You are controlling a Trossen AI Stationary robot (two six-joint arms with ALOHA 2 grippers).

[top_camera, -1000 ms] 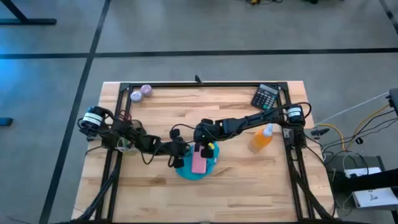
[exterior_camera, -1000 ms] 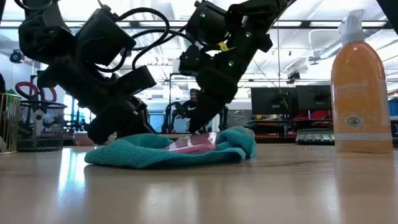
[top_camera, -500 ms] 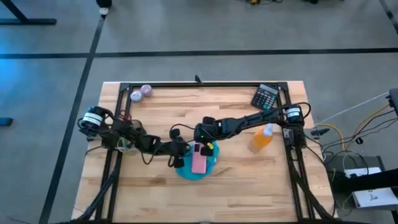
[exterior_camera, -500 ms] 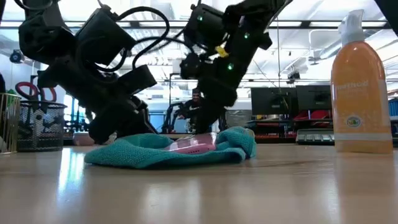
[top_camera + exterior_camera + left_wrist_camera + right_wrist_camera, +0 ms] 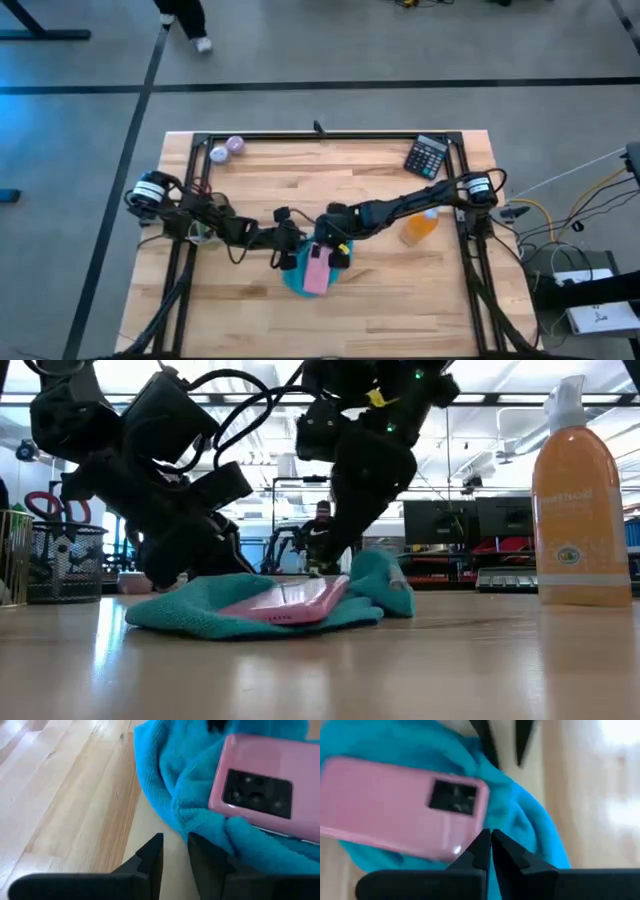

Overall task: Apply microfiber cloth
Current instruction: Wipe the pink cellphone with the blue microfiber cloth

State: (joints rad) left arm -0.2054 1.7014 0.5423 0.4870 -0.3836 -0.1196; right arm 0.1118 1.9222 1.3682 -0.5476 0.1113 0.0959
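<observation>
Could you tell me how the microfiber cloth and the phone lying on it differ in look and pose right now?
The microfiber cloth is teal, soft and rumpled, with one edge bunched up beside the right gripper; the phone is pink, rigid and smooth. The cloth lies on the table, while the phone rests on top of it, camera side up and slightly tilted. The cloth spreads wider than the phone. Both sit between the right gripper and the left gripper.

I see a wooden table (image 5: 380, 300). Directly on it: cloth (image 5: 297, 278), orange bottle (image 5: 420, 226), calculator (image 5: 428, 156), two small purple balls (image 5: 226, 149).
</observation>
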